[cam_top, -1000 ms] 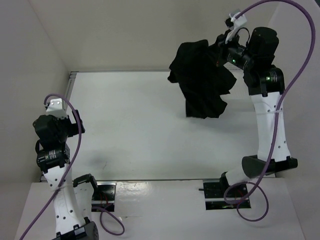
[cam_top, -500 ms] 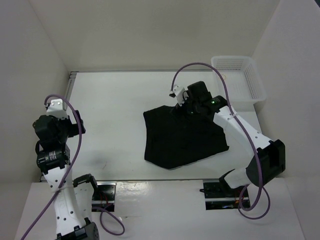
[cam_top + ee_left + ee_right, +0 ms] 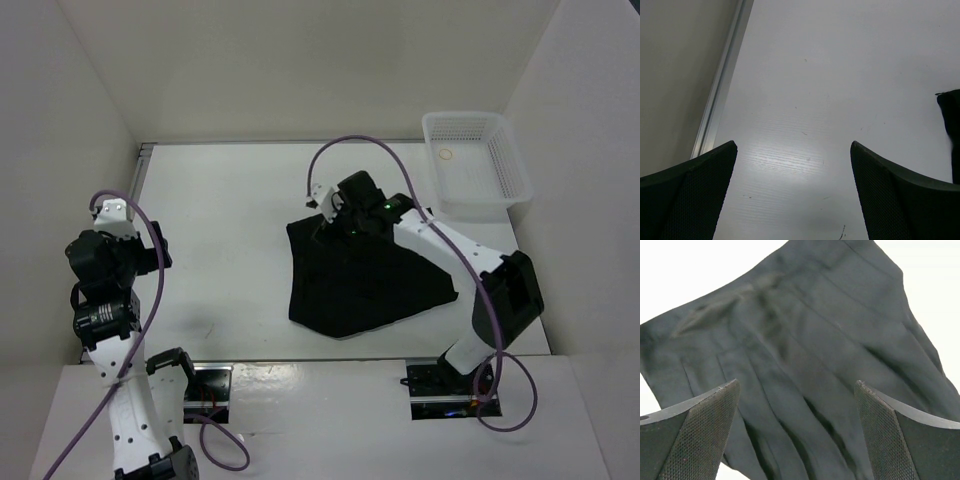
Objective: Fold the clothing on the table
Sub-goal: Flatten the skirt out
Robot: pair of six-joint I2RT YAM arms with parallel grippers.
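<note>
Right pincer: open, above skirt, centre-right.
Left pincer: open, idle at left.
Advice: pinch one corner cleanly, carry across without bunching.

High overview, wrist close-ups over table

Plain white walls (evenly lit)

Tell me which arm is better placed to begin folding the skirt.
Right. The right arm hangs over the skirt, jaws open above its pleats. The left arm sits folded back at the left edge of the table, jaws open over bare tabletop, the skirt barely in its view.
</note>
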